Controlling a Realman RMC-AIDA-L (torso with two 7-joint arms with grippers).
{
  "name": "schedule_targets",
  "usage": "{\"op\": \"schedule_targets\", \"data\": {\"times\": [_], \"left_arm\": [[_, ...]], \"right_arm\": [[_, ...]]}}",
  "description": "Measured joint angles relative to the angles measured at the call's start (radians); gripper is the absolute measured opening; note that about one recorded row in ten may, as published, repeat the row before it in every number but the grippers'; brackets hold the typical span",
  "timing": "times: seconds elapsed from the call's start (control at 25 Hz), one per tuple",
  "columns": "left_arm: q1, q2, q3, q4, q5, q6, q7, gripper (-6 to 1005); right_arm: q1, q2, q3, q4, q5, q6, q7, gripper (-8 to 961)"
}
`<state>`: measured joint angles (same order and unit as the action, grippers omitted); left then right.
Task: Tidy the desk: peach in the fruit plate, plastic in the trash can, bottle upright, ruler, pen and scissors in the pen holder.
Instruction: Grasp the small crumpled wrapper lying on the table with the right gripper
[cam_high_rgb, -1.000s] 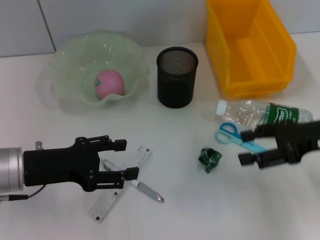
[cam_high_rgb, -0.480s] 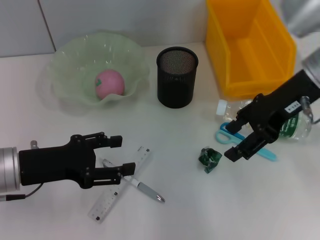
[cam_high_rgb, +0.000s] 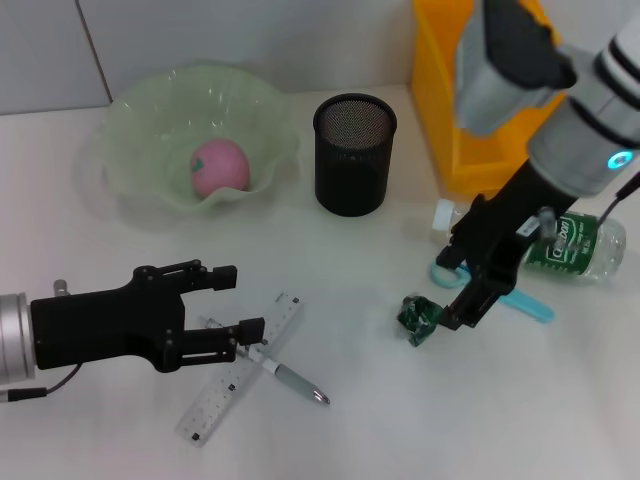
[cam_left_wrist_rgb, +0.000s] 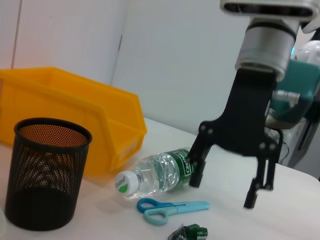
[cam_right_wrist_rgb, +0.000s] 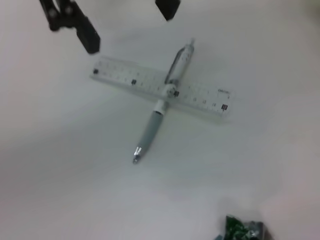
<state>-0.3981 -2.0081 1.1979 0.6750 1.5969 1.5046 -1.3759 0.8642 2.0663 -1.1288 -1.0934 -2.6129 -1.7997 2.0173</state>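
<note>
White desk (cam_high_rgb: 360, 420) fills the scene. At four o'clock the right gripper (cam_high_rgb: 455, 290) hangs jaws wide just above a green plastic scrap (cam_high_rgb: 418, 318). At eight o'clock the left gripper (cam_high_rgb: 238, 300), jaws wide, hovers beside a pen (cam_high_rgb: 285, 377) lying across a ruler (cam_high_rgb: 240, 368).

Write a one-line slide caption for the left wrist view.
Open right gripper above blue scissors, beside a fallen bottle.
</note>
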Motion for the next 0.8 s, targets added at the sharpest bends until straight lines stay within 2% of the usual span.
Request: {"op": "schedule_targets", "data": {"times": [0.16,0.36,0.8], "left_arm": [[0.007,0.0,-0.001,0.0,0.0,-0.004,0.0,801],[0.011,0.0,-0.002,0.0,0.0,-0.007,0.0,801],[0.012,0.0,-0.001,0.0,0.0,-0.008,0.0,801]], "right_arm": [[-0.008,0.01,-0.098,0.049,0.006,0.108,0.002,801],[-0.001,0.012,-0.16,0.139,0.01,0.217,-0.001,801],[0.02,0.018,-0.217,0.215,0.018,0.303,-0.003,801]]}}
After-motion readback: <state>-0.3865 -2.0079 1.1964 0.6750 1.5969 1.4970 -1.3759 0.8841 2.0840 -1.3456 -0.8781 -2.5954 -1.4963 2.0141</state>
